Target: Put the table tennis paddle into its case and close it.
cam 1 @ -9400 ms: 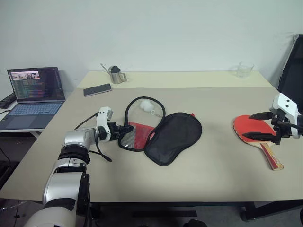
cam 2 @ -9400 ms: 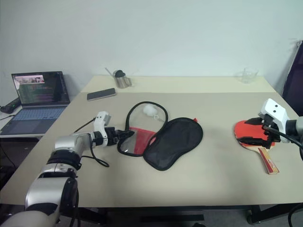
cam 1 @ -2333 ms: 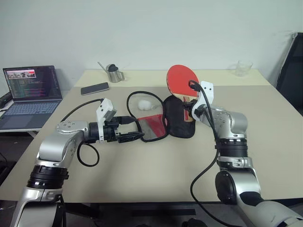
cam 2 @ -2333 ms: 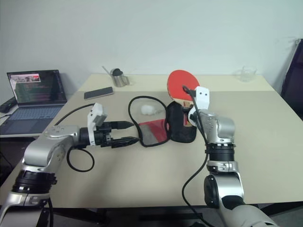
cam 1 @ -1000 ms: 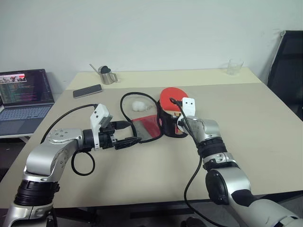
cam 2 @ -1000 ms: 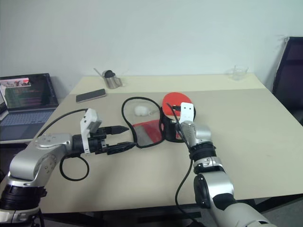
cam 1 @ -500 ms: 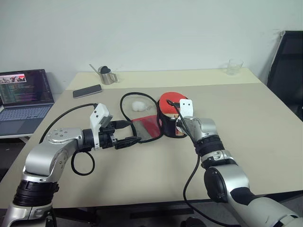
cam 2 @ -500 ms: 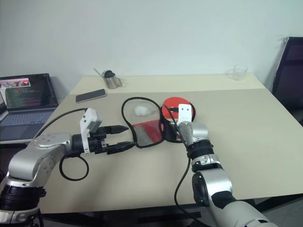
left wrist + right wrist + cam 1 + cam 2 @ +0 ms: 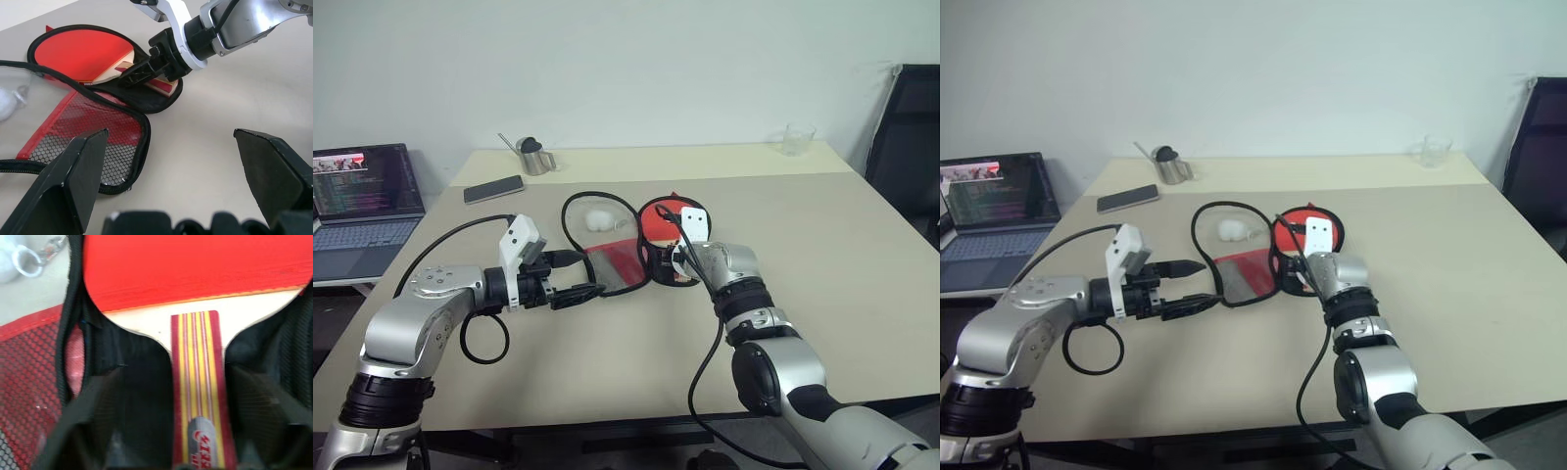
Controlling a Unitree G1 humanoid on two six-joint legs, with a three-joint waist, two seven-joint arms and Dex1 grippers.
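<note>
Table tennis paddle (image 9: 83, 51) lies inside the opened case (image 9: 122, 147) mid-tabletop (image 9: 862, 274), red face up in the black half, striped wooden handle (image 9: 199, 382) pointing toward the right gripper (image 9: 139, 74). Case is unzipped and spread: red mesh flap (image 9: 619, 266) lies flat toward the left side, a black zip edging loop (image 9: 570, 211) curls behind it around a small white ball (image 9: 599, 217). Right gripper sits at the handle end of the paddle, fingers (image 9: 105, 416) spread on either side of the handle with gaps visible, not clamping it; handle rests in the case on its own. Left gripper (image 9: 579, 284) hovers well above the tabletop just beside the near edge of the mesh flap, fingers (image 9: 68, 181) wide apart, holding nothing, not touching the case as far as visible. Case not closed. Far side of tabletop: phone (image 9: 494, 188), small metal pitcher (image 9: 534, 155), clear glass (image 9: 796, 138). Open laptop (image 9: 362, 201) on a lower surface off the left edge. Black chair (image 9: 906, 137) at far right.
</note>
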